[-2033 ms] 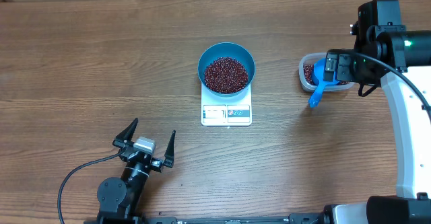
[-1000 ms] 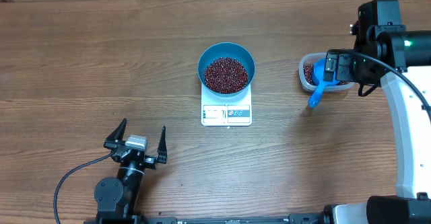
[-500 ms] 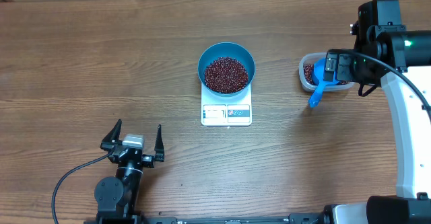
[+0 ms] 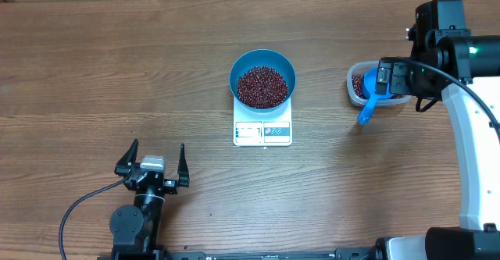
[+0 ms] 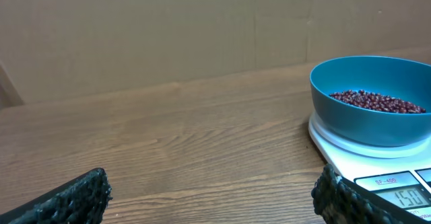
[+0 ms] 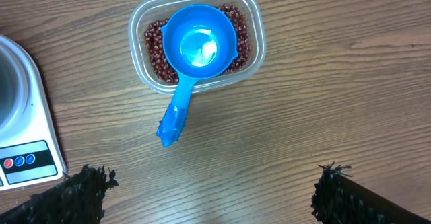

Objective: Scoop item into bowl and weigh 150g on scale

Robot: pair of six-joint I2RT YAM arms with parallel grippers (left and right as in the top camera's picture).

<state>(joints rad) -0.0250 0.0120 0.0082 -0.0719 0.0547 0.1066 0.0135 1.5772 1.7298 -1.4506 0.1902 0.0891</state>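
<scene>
Blue bowl: centred on the scale, carrying a heap of red-brown beans;
Display: appears to show the target weight, though the frame edge clips the digits;
Scoop: empty, lying in the clear tub on more beans, handle hanging over the rim;
Left gripper: jaws wide apart, empty, well above the wooden table, well apart from the scale;
Right gripper: jaws spread, holding nothing, above the tub;
Step in hand: likely the final check; best done with both arms kept off bowl and scale so the reading settles; any shortfall topped up a few beans at a time
</scene>
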